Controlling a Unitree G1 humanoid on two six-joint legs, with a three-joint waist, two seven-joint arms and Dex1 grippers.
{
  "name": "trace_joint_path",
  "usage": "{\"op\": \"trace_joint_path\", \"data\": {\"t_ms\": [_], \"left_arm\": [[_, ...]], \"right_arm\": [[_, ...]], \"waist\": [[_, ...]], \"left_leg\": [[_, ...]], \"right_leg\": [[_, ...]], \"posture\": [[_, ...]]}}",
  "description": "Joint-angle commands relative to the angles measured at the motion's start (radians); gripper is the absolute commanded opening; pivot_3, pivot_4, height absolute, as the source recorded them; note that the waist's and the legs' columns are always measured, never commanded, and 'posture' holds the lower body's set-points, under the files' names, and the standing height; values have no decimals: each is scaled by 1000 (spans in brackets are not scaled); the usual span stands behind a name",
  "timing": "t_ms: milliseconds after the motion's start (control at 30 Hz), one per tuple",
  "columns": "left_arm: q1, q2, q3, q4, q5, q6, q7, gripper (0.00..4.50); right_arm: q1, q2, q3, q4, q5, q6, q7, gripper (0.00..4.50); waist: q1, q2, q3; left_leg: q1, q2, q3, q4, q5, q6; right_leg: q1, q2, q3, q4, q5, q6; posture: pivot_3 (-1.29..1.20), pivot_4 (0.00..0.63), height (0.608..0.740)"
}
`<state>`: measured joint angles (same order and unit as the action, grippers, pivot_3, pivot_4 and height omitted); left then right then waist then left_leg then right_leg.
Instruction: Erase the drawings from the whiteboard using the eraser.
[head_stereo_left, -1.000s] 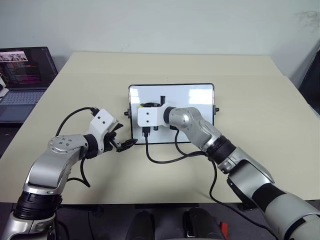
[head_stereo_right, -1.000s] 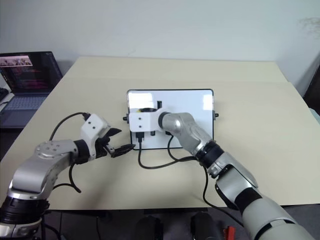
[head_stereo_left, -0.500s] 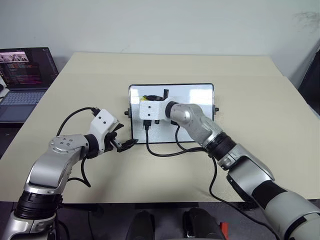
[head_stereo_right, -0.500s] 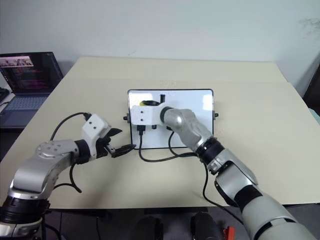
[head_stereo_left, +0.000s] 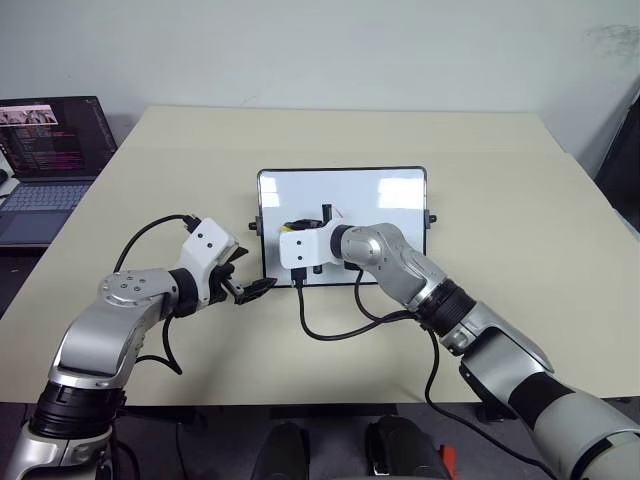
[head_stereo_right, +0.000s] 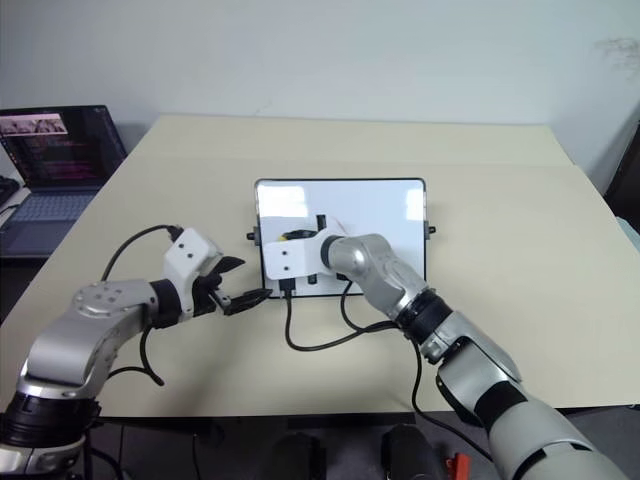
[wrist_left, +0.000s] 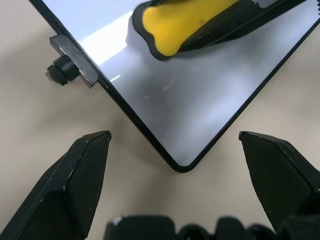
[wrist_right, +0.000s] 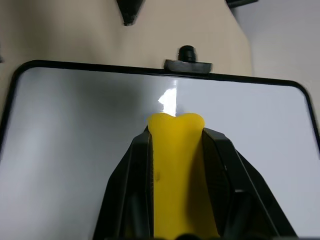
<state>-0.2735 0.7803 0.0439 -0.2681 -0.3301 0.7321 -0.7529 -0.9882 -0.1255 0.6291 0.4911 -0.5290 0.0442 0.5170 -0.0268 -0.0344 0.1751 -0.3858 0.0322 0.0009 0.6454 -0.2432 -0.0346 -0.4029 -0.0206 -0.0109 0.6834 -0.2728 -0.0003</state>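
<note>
Currently the right tool (wrist_right: 176, 150) is clamping the eraser (wrist_right: 176, 165) lengthwise, pressing it flat on the whiteboard (head_stereo_left: 380, 190), left-centre of the surface. Whiteboard is lying mid-bench (head_stereo_left: 500, 160), laptop (head_stereo_left: 45, 160) sitting off to the far left. Left tool (wrist_left: 175, 150) is hovering w/ fingers apart just off the board's near-left corner, gripping nothing. Progress: visible board area is looking nearly clean; one small red mark (head_stereo_left: 334, 211), prob. a remnant of the drawings, is showing just beside the right wrist. Judging wiping as mostly done, that bit remaining. Labels/writing: none legible; laptop screen text too small to read.
</note>
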Motion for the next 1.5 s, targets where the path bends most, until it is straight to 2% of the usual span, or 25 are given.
{"op": "trace_joint_path", "data": {"t_ms": [33,133,400,533,667,767,933,1100,1233,1333,1500], "left_arm": [[-18,-4,1,-24,0,-11,3,4500],[-18,-5,1,-25,-1,-10,3,4500],[-17,-7,0,-24,0,-12,2,4500],[-16,-7,1,-20,0,-15,-2,4500],[-12,-8,0,-21,0,-18,-3,4500],[0,-6,4,-27,-2,-20,-6,4500],[25,0,8,-46,-15,-37,-31,4500],[36,1,5,-73,-29,-43,-59,4500],[27,-3,-5,-79,-28,-48,-64,4500],[-1,-17,-19,-72,-25,-46,-59,4500],[-29,-29,-38,-56,-17,-48,-60,4500]], "right_arm": [[-36,-24,-54,78,-32,12,-88,1020],[-40,-31,-50,89,-21,4,-73,1013],[57,-61,33,0,-26,7,137,1012],[54,-52,7,-2,-36,9,76,1012],[36,-42,-91,-33,41,13,27,1011],[88,-42,-177,-171,157,93,113,998],[201,-59,-312,-503,359,333,255,996],[295,-158,-320,-683,405,429,313,996],[355,-221,-280,-751,391,430,317,995],[352,-277,-201,-699,259,306,249,995],[311,-246,-151,-595,158,201,136,995]], "waist": [[1,0,0],[1,0,0],[-1,-1,-1],[-1,-1,-1],[1,-1,0],[2,-1,0],[0,0,0],[-1,0,1],[-2,0,1],[-5,0,1],[-5,-1,1]], "left_leg": [[0,0,0,0,0,0],[0,0,0,0,0,0],[0,0,1,-1,0,0],[1,1,0,-1,0,0],[0,1,0,0,0,0],[-1,1,0,-1,0,0],[-11,1,0,-1,0,0],[-14,1,0,-2,-2,-1],[-14,0,0,-1,-2,-1],[-13,-1,1,-1,-2,-1],[-13,-2,1,-1,-2,-1]], "right_leg": [[0,0,0,0,0,0],[0,0,0,-1,0,-1],[0,0,1,-1,0,0],[0,0,0,-1,-1,1],[0,0,0,-1,0,1],[-1,0,0,-2,0,0],[-7,0,-1,-3,1,-1],[-11,0,-1,-4,-1,0],[-10,0,-1,-4,-1,0],[-11,0,0,-3,-1,0],[-11,2,0,-3,-3,4]], "posture": [[0,150,740],[0,150,740],[0,150,740],[0,150,740],[0,150,740],[0,150,740],[0,150,740],[0,150,740],[0,150,740],[0,150,740],[0,150,740]]}}
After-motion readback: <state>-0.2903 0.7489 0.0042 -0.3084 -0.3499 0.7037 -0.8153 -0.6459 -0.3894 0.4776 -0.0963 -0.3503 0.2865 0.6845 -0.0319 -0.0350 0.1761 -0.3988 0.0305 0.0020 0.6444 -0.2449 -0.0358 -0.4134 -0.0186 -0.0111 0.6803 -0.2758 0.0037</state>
